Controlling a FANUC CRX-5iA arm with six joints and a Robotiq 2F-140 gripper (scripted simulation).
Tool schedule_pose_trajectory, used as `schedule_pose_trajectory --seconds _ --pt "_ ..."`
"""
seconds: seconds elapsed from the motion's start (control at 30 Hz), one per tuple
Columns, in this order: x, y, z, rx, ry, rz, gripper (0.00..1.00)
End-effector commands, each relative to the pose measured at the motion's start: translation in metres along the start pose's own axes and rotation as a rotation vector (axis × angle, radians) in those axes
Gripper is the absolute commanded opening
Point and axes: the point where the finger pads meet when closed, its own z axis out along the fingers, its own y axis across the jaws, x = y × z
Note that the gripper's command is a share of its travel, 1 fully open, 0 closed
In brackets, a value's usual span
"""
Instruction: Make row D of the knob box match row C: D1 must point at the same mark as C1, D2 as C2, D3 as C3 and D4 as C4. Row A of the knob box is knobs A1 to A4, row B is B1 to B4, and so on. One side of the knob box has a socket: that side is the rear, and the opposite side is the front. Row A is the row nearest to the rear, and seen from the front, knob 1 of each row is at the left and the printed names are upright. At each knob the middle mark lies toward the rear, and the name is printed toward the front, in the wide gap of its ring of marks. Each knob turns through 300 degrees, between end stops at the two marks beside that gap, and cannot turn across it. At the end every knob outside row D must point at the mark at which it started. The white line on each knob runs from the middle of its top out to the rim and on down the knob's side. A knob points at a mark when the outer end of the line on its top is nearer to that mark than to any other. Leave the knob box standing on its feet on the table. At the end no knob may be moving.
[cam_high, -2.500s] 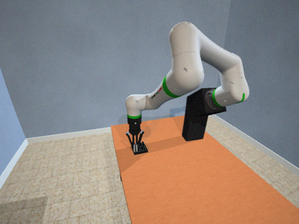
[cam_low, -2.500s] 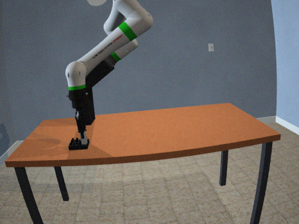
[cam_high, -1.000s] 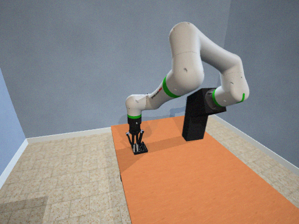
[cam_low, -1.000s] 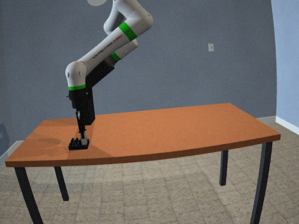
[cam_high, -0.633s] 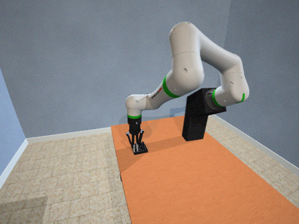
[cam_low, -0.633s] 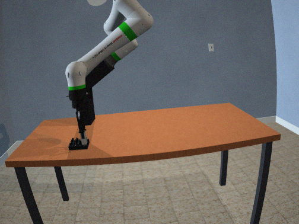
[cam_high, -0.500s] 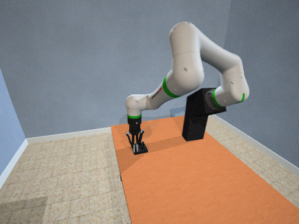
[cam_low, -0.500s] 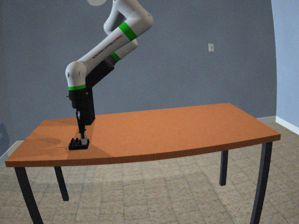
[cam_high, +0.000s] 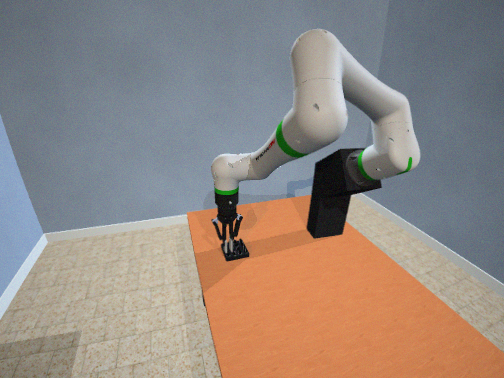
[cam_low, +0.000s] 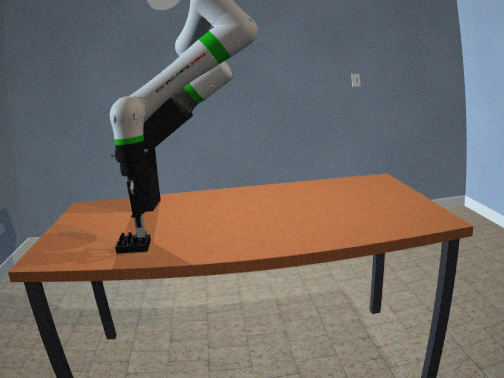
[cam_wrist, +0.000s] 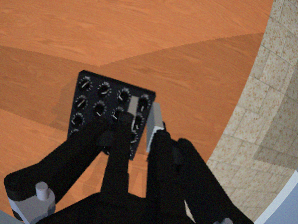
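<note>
The knob box (cam_wrist: 109, 112) is a small black block with rows of dark knobs. It stands on the orange table near the table's edge, and it also shows in the top view (cam_high: 236, 249) and the exterior view (cam_low: 133, 243). My gripper (cam_wrist: 142, 110) points straight down over the box's edge row. Its two light fingertip pads stand on either side of one knob at the box's corner, a little apart from it. The knob's white line and the printed names are too small to read. The gripper also shows in the top view (cam_high: 228, 245) and the exterior view (cam_low: 140, 233).
The table's edge (cam_wrist: 229, 137) runs close beside the box, with tiled floor beyond it. The arm's black pedestal (cam_high: 331, 195) stands on the table behind the box.
</note>
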Motion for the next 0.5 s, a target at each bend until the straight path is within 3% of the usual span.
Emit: schedule_pose_trajectory --seconds 0.0,0.47 --pt "-0.0002 0.0001 -0.0107 0.000 0.000 0.000 0.12" --pt "-0.0002 0.0001 -0.0165 0.000 0.000 0.000 0.12"
